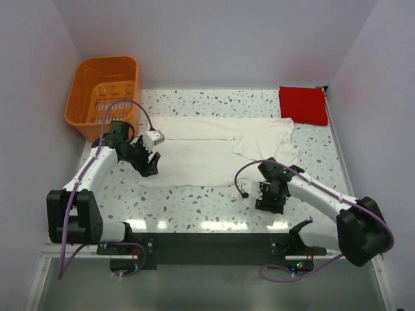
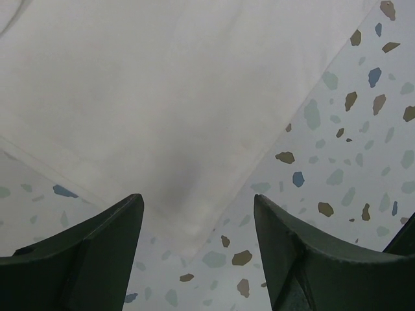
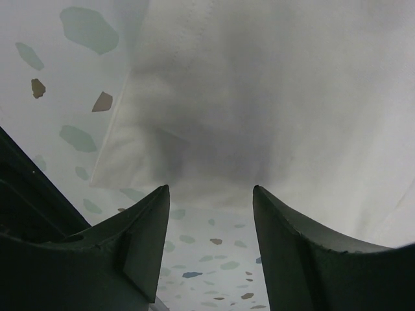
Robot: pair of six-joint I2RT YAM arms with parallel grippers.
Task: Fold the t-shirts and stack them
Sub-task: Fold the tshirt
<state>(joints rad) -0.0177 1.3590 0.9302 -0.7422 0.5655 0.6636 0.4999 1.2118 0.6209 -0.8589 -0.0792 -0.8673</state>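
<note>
Currently the cream-white t-shirt [image 1: 207, 152] lies spread flat on the speckled table [image 1: 194, 210], with the red t-shirt [image 1: 303, 104] as a folded square just beside its far right corner and the orange basket [image 1: 104, 94] beyond its far left corner. The left end effector [image 1: 148, 165] hangs over the cream-white shirt's near left corner, fingers spread and nothing between them. The right end effector [image 1: 269, 201] sits just off that shirt's near right edge, likewise released and empty.
</note>
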